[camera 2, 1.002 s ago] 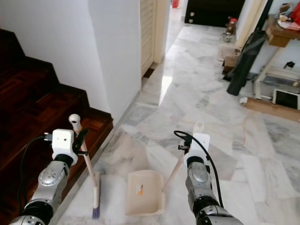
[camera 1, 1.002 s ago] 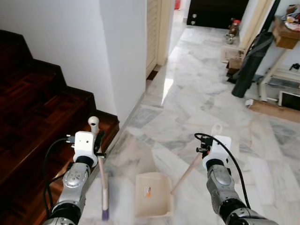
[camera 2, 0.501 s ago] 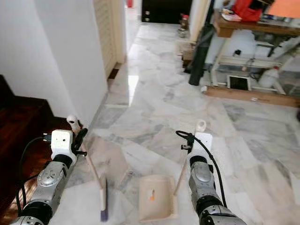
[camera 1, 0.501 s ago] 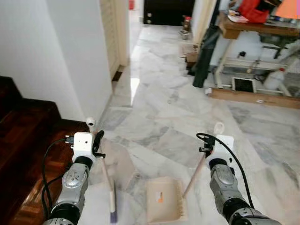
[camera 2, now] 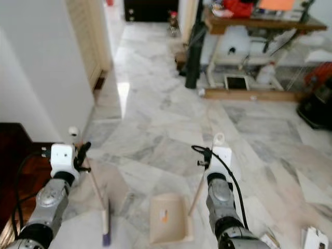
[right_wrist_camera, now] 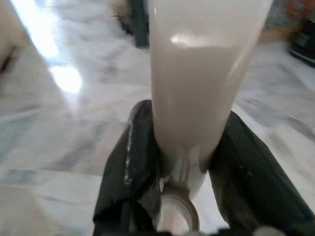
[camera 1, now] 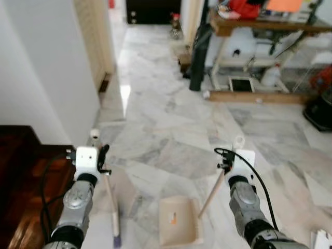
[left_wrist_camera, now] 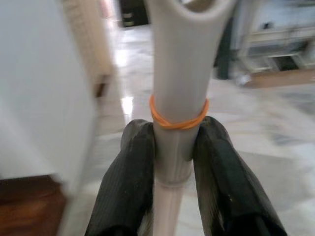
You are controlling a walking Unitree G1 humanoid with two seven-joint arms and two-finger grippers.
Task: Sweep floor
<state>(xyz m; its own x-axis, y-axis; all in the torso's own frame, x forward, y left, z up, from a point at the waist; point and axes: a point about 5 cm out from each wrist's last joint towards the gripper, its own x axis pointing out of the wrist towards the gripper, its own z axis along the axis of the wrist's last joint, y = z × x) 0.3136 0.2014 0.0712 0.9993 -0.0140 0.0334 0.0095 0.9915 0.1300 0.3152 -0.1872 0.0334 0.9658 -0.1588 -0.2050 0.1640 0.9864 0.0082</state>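
Both jaws clamped: my left gripper (left_wrist_camera: pixel 179 162) holds the broom (camera 1: pixel 110 207) handle, my right gripper (right_wrist_camera: pixel 189 167) the dustpan (camera 1: pixel 179 227) handle. Both tools rest on the marble floor (camera 1: pixel 171 119), dustpan empty. I judge sweeping barely begun.

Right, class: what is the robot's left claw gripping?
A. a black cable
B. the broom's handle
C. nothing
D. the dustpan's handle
B: the left claw has its two black fingers shut on the pale broom handle, just under its orange rubber band.
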